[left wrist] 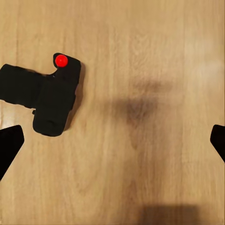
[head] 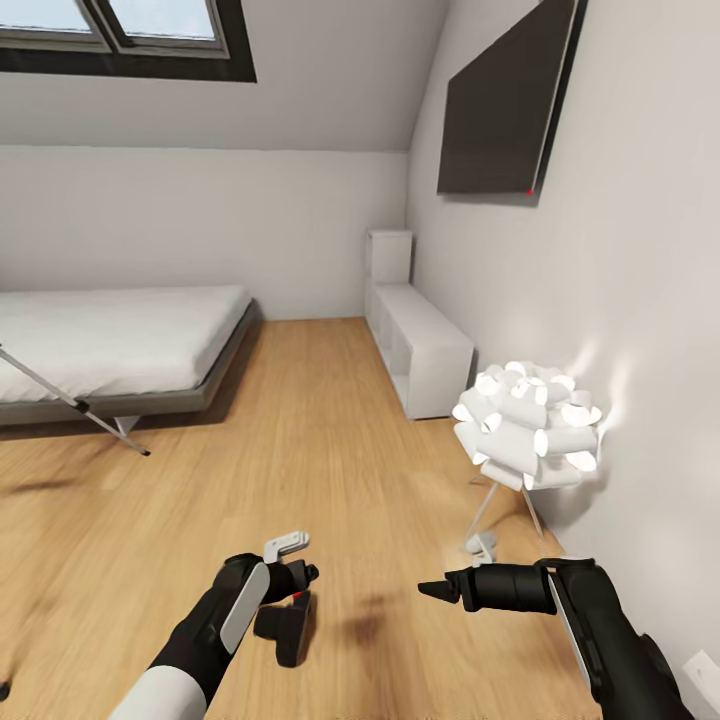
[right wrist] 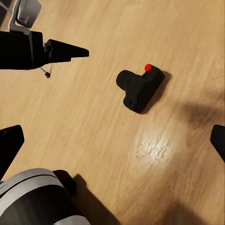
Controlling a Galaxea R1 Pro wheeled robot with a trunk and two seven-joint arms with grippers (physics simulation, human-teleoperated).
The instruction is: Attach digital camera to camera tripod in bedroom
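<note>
Attic bedroom with a wood floor point(head: 330, 450), a low bed point(head: 120, 340) along the far left, white shelves point(head: 420, 350) against the right wall and a lit floor lamp point(head: 528, 425) just ahead on the right.

Camera point(head: 285, 625) on the bare floor, lying apart from everything, directly under the left hand point(head: 300, 575). Left hand spread wide and holding nothing; in the left wrist view, camera off toward one fingertip rather than centred in the gap. Right hand point(head: 432, 590) also spread wide and empty, pointing across toward the left one, close by. Of the tripod point(head: 60, 395), one slanted leg in sight at the left edge, in front of the bed and well apart from the camera.

Likely troubles: closing from this offset could clip a corner of the camera and skid it across the smooth boards, or pinch the lens barrel and let the body twist out. Dropping straight down could press a fingertip onto the body. Hands near enough to bump during the reach.

Plenty of open floor around the camera and toward the tripod; lamp legs and wall crowding the right arm, bed frame edging the tripod.
</note>
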